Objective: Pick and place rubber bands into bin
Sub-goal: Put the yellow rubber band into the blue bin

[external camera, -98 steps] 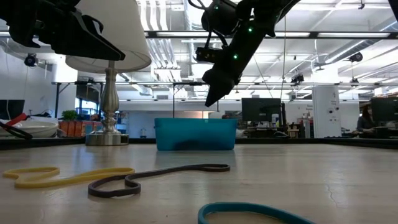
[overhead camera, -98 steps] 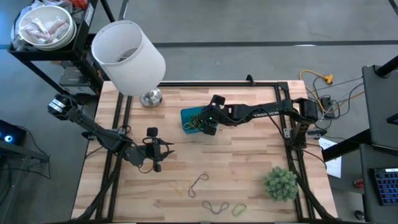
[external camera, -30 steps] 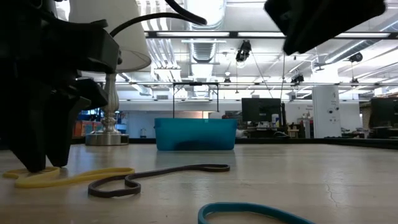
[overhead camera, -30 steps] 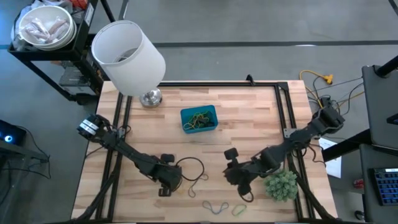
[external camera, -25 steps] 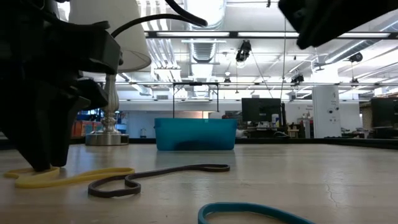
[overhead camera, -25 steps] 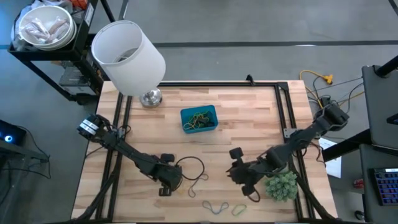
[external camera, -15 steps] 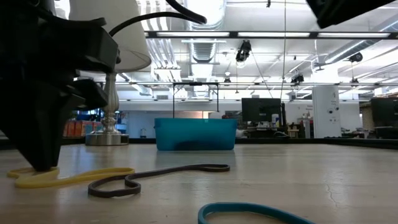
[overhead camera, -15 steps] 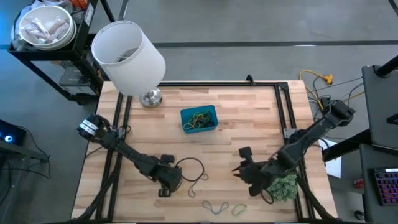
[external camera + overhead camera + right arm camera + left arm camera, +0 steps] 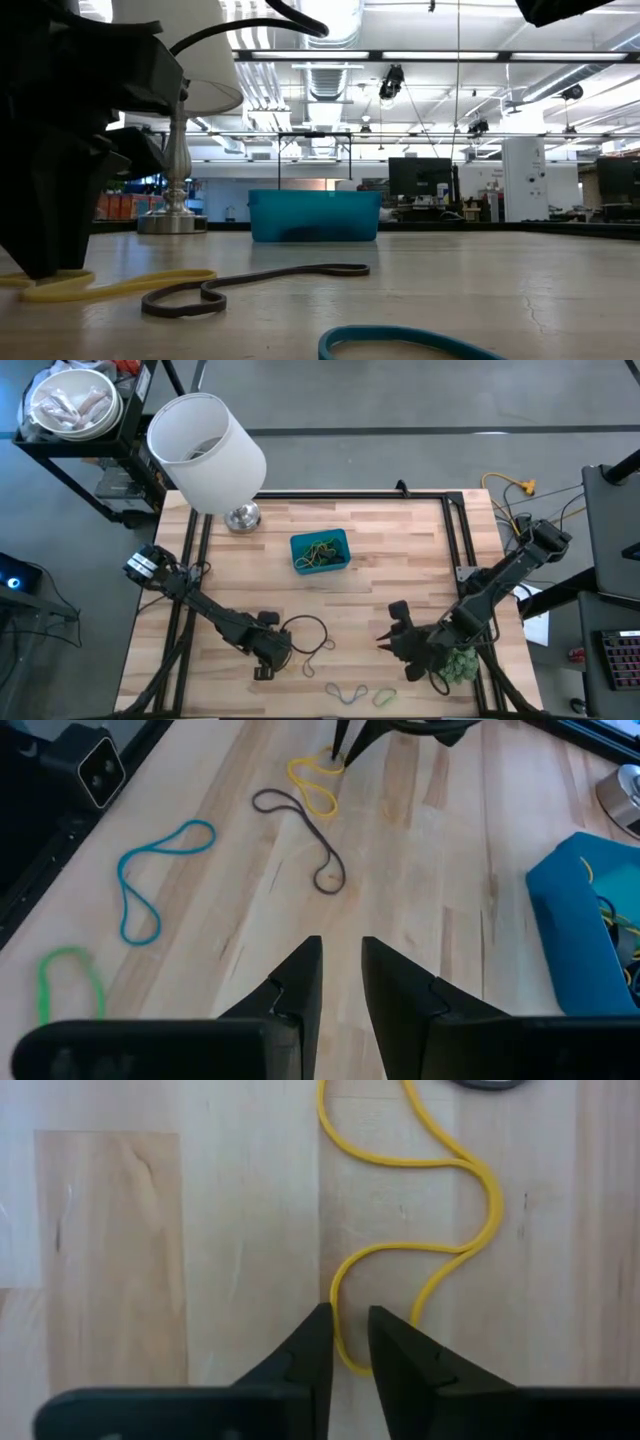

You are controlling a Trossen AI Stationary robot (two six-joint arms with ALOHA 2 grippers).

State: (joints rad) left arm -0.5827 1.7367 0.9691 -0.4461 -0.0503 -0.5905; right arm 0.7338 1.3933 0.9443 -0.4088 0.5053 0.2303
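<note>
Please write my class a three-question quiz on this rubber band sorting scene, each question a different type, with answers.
1. Multiple choice: the left hand is down on the table at which item? A yellow band; B blue band; C green band.
2. True or false: the blue tray already has bands in it.
3. Short answer: what green thing sits beside the waiting right hand?

Key: 1 A. 2 True. 3 The plant ball.
</note>
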